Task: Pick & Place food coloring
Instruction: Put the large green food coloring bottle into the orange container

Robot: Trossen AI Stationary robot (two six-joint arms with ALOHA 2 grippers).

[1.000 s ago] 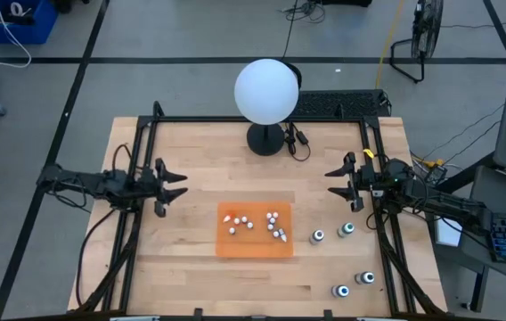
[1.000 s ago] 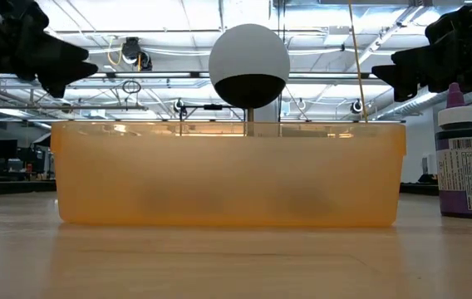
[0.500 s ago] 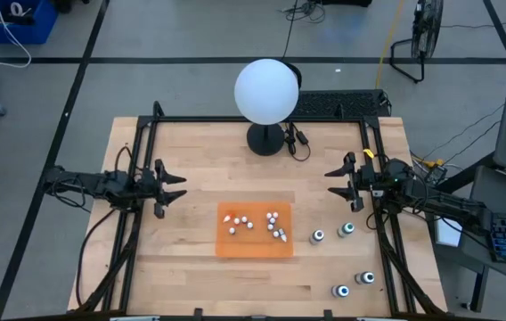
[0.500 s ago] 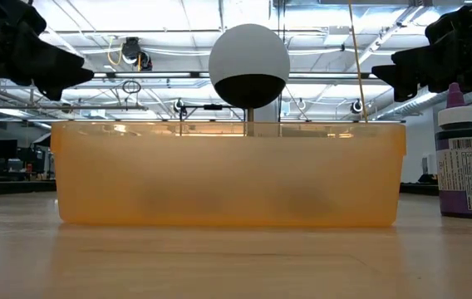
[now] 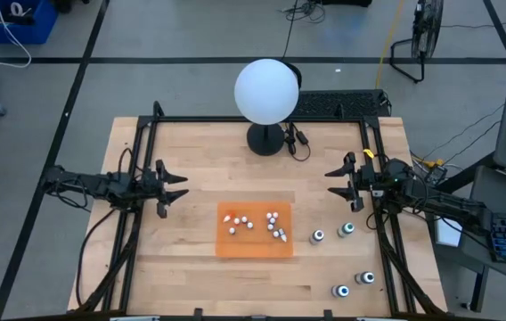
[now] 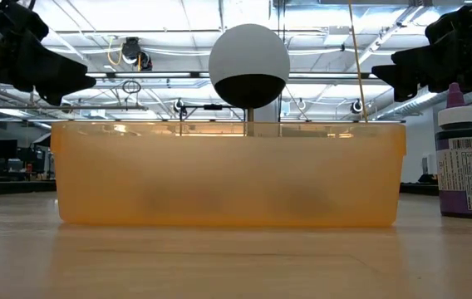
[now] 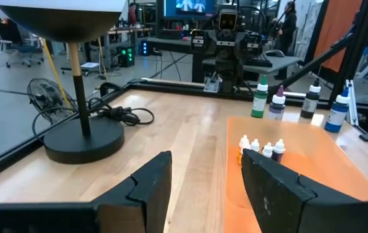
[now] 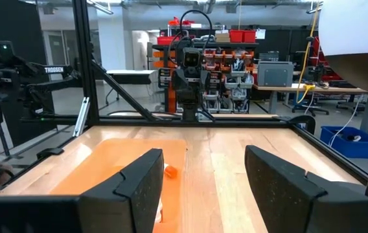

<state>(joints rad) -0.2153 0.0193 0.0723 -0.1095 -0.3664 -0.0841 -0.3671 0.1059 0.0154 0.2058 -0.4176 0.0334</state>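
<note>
Left gripper [image 5: 175, 186] at 9 o'clock, fingers wide, shifted slightly inward vs 1 s ago; right gripper [image 5: 339, 183] at 3, wide, unchanged. Small bottles [image 5: 253, 222] on orange mat [image 5: 253, 245], center; dark bottles [image 5: 342, 259] at 4-5. Small bottles not visible in low view.

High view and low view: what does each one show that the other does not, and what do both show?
Only the high view shows the small bottles in the orange tray and four dark bottles on the table. Only the low view shows a purple bottle's label and the room behind. Both show the tray, the lamp, and the open left gripper and right gripper.
</note>
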